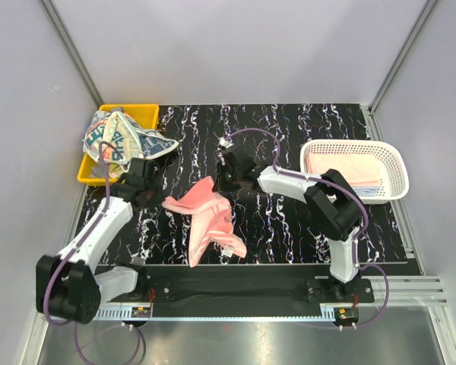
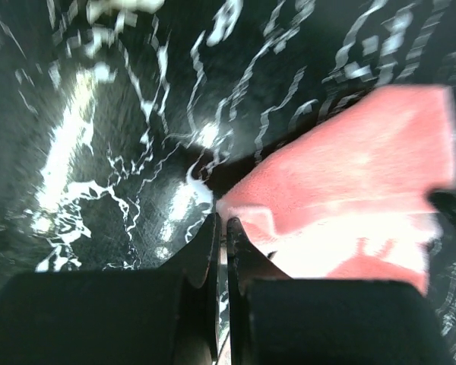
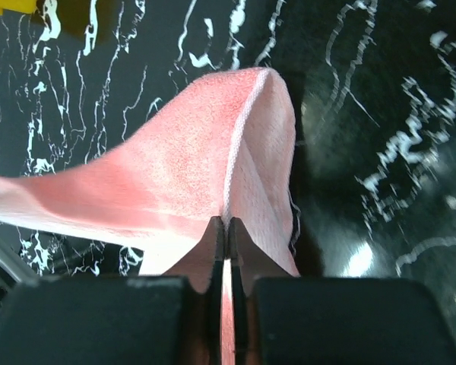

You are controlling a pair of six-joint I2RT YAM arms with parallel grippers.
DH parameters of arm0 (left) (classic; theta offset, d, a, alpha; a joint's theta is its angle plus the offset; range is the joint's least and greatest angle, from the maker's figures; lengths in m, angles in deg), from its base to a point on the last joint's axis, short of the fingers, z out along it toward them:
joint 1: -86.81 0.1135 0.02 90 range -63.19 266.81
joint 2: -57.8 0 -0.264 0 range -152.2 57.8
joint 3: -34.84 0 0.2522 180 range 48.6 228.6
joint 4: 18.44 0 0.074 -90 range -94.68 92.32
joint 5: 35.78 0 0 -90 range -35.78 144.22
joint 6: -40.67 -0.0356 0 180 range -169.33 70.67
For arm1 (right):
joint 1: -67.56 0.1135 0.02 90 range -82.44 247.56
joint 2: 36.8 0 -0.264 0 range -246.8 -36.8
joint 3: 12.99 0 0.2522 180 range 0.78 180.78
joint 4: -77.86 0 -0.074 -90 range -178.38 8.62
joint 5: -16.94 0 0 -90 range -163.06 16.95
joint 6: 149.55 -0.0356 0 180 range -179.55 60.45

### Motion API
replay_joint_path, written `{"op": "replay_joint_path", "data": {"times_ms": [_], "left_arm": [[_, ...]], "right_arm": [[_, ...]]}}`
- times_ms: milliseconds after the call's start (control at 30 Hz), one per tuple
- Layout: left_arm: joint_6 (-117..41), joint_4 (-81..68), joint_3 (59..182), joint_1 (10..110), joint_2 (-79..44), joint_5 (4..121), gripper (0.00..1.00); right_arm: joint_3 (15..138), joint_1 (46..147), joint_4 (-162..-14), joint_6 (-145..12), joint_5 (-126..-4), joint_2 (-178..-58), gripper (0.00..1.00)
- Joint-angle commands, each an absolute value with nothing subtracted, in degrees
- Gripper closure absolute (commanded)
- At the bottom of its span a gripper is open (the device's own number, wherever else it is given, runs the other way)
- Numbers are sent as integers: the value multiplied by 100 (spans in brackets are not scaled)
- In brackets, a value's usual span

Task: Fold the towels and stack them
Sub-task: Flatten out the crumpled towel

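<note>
A plain pink towel [image 1: 207, 220] hangs crumpled over the middle of the black marbled table, its upper edge held between my two grippers. At the towel's left corner, my left gripper [image 1: 158, 196] is shut; in the left wrist view its tips [image 2: 222, 220] meet right at the corner of the pink towel [image 2: 349, 167]. My right gripper [image 1: 222, 182] is shut on the towel's far right corner. The right wrist view shows the hemmed edge of the pink towel [image 3: 190, 152] pinched between that gripper's [image 3: 226, 222] jaws. Several patterned beige and teal towels [image 1: 118, 141] lie heaped at the back left.
The patterned heap fills a yellow bin [image 1: 146, 114] at the table's back left corner. A white mesh basket [image 1: 395, 163] at the right holds folded pale and pink towels [image 1: 349, 169]. Grey walls close in the table on three sides.
</note>
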State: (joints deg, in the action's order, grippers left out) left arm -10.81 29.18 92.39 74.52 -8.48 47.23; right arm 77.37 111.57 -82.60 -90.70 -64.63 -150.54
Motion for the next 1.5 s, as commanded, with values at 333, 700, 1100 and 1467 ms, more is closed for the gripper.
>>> {"op": "replay_joint_path", "data": {"times_ms": [333,700,1100,1467], "left_arm": [[-2972,3820,11924,7081,1033,5112,100],[-3149,3988,13763,7073,1491,6458,100],[-2833,3680,14502,7073,1403,6960,100],[-2411,3004,14029,7073,43,6415,100]], "right_arm": [[8479,11203,-6335,-8495,-7885,-11636,100],[9244,11229,-5314,-8451,-7745,-10097,100],[9929,11221,-4909,-8284,-7824,-9719,100],[9992,10252,-5137,-7571,-7917,-11008,100]]}}
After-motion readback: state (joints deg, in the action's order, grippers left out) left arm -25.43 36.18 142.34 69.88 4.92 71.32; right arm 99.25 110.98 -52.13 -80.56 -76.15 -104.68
